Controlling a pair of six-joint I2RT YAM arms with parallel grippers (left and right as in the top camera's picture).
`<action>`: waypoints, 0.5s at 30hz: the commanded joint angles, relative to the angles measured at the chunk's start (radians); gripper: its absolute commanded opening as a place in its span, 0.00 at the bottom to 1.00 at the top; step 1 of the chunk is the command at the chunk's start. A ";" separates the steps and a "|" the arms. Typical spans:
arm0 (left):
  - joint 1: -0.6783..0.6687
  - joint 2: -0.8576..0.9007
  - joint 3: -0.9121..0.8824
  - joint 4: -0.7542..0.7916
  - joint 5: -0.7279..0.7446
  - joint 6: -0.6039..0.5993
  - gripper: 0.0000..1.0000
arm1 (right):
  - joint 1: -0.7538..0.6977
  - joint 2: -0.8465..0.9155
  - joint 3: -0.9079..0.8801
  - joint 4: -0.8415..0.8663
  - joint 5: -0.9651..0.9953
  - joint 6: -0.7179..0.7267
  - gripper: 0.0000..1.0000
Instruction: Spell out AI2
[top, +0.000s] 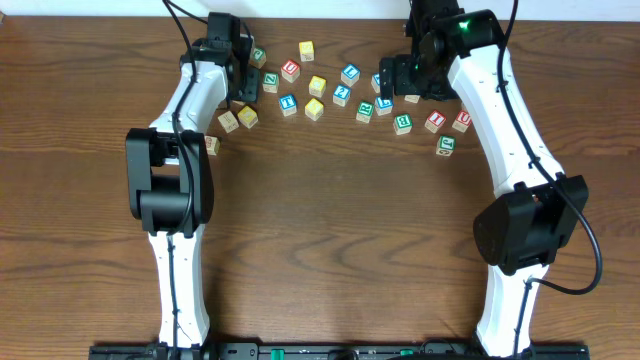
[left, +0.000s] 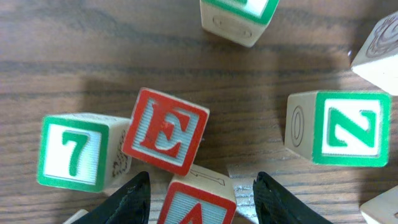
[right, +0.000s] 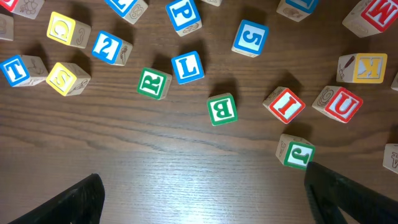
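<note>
left fingers (left: 134, 199) half open, straddling the a (left: 196, 208), small gaps both sides, gripping nothing yet. e (left: 165, 130) sits right against it (tight spot), so i'd close square and lift straight. right fingers (right: 74, 199) wide open, empty.

Dark wood table (top: 330, 230). Alphabet cubes (top: 317, 86) scattered around 12 o'clock. Blue 2 cube (top: 342, 93) central, red I cube (top: 434, 121) toward 2 o'clock. Stray cube (top: 212, 146) near 10, letter probably unreadable.

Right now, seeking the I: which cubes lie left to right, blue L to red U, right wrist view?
blue L wooden cube, green B wooden cube, blue 5 wooden cube, red I wooden cube, red U wooden cube
</note>
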 joint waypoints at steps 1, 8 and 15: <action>0.003 0.015 -0.017 0.002 -0.009 0.005 0.53 | 0.008 -0.002 -0.004 -0.001 0.008 -0.009 0.98; 0.003 0.015 -0.018 0.003 -0.009 0.005 0.52 | 0.008 -0.002 -0.004 -0.001 0.008 -0.009 0.98; 0.003 0.016 -0.026 0.005 -0.009 0.005 0.52 | 0.009 -0.002 -0.004 0.000 0.008 -0.009 0.99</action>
